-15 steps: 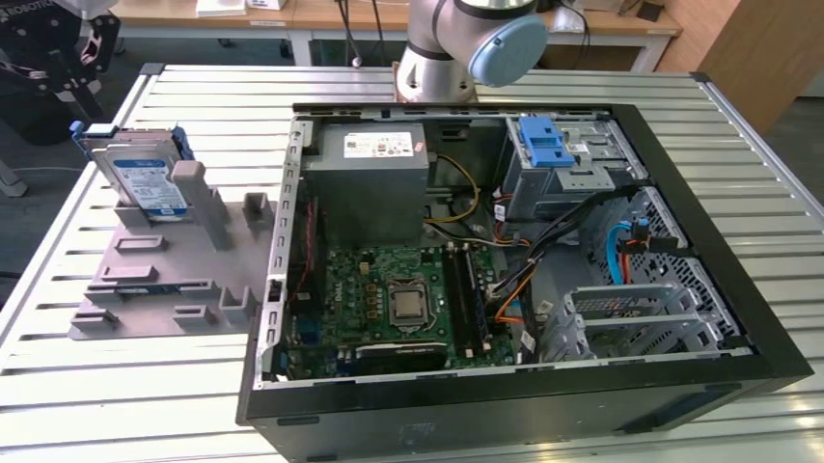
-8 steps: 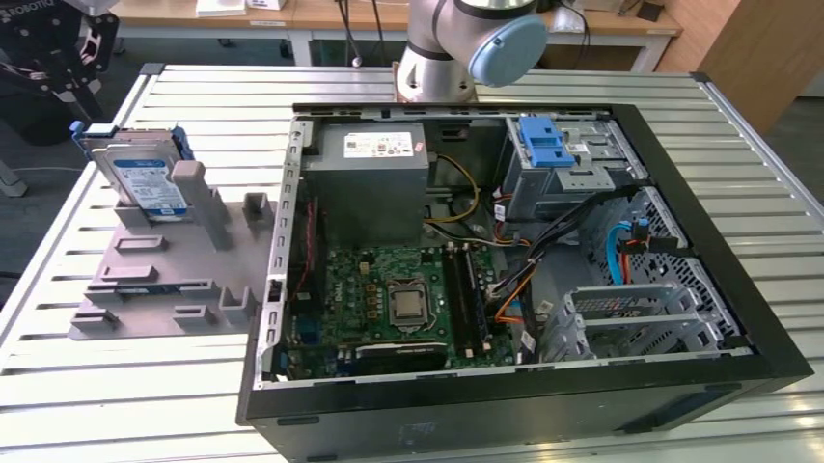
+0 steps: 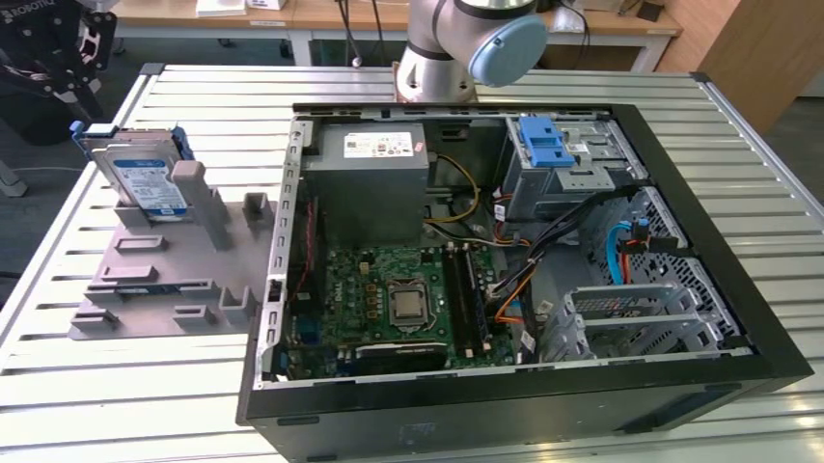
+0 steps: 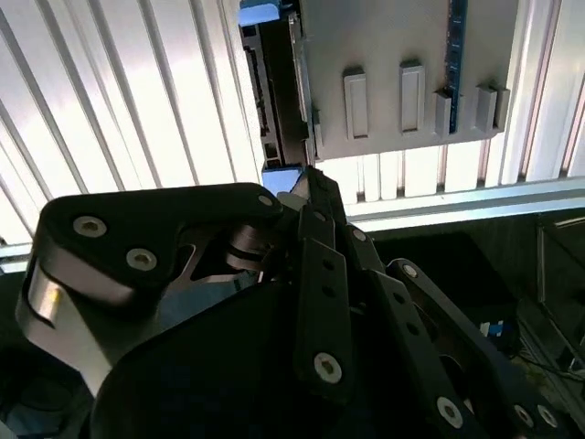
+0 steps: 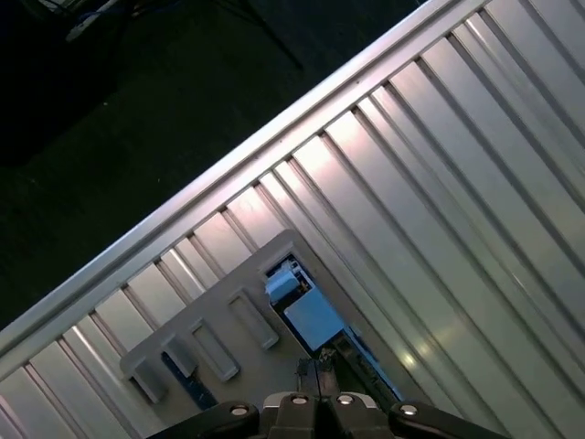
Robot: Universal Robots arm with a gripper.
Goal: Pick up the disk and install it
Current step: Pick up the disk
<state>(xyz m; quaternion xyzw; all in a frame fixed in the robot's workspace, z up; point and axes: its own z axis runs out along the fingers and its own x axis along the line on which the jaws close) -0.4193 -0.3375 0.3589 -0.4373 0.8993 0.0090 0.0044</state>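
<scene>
Nearest me in the exterior view is the long wall of the black sheet-metal computer case point(image 3: 515, 410), lying open side up on the ribbed aluminium slat table point(image 3: 129, 405). Inside it I make out a green circuit board point(image 3: 386, 289), a big grey power supply box point(image 3: 373, 183) and a blue plastic bracket point(image 3: 547, 145) atop the bare-metal drive cage. Towards the exterior view's left, a matte grey plastic fixture plate point(image 3: 154, 289) with raised blocks lies flat on the slats. The flat rectangular silver disk point(image 3: 145, 178), with its blue-and-white label and blue rails, stands on edge in that plate, just beside a grey upright post. My black gripper point(image 3: 58, 72) hangs above and beyond the disk, apart from it, and the arm's grey-and-blue joint point(image 3: 470, 43) rises behind the case. In the second wrist view the gripper point(image 4: 307, 187) shows as matte black links with bright screw heads. Past its tip I get the disk point(image 4: 274, 101) edge-on, a dark narrow strip with blue rail ends, beside the plate point(image 4: 402, 55); the exterior view gives me no such angle. In the first wrist view I see the disk point(image 5: 306, 311) from above, blue plastic against the pale plate point(image 5: 183, 338), with the table's edge and a dark floor beyond. The jaws are clenched, with nothing between them.
</scene>
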